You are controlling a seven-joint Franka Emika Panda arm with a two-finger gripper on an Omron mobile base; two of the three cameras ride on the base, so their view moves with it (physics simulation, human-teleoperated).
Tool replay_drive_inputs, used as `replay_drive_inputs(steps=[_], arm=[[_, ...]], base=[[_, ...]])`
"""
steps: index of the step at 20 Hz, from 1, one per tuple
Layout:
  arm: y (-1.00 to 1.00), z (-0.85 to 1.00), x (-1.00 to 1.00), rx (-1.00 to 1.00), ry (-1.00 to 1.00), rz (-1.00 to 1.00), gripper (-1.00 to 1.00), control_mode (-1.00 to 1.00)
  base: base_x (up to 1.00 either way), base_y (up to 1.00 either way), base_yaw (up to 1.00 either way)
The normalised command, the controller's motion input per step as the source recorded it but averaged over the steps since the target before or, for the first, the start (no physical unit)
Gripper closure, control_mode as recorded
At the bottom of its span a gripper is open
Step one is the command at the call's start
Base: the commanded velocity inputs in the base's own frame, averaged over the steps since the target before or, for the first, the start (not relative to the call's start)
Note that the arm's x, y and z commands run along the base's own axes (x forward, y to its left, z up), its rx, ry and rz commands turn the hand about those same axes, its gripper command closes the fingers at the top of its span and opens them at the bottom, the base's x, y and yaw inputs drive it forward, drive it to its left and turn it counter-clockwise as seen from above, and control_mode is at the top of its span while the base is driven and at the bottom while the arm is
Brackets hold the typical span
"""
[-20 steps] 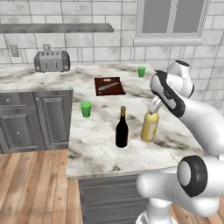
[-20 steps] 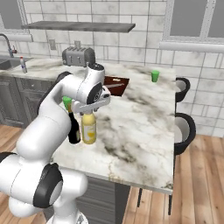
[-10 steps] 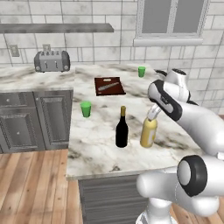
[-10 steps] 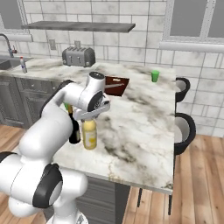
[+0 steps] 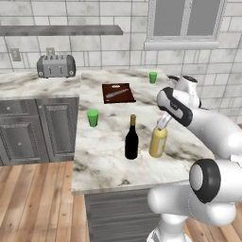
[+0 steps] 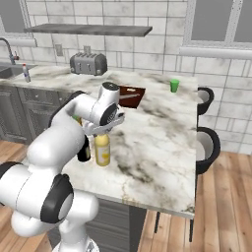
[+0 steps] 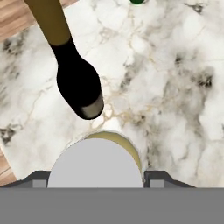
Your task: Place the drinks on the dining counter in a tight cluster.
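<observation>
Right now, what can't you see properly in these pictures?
- Gripper fingertips, left base view: too small to tell whether they touch the yellow bottle.
- Yellow bottle's body, hand view: hidden under its own pale cap.
- Wine bottle, right base view: mostly behind the arm.
- Green cup, hand view: cut off by the top edge.

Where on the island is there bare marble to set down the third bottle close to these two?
Bare marble runs right of the yellow bottle toward the stools' edge of the dining counter, and between the bottles and the cutting board. It is crowded at the near left: the wine bottle stands beside the yellow one, with the gripper at its cap.
</observation>
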Motion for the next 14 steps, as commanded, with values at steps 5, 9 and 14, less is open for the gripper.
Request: replay_drive_inputs(steps=[5,9,14], arm=[[0.0,-0.02,0.25,0.0,0.0,0.03,1.0,-1.0],[0.01,-0.01,0.23,0.0,0.0,0.03,1.0,-1.0],[0.02,-0.15,0.06,-0.01,0.03,0.02,1.0,-1.0]], base=[[0.0,0.0,0.0],[0.0,0.0,0.0],[0.0,0.0,0.0]])
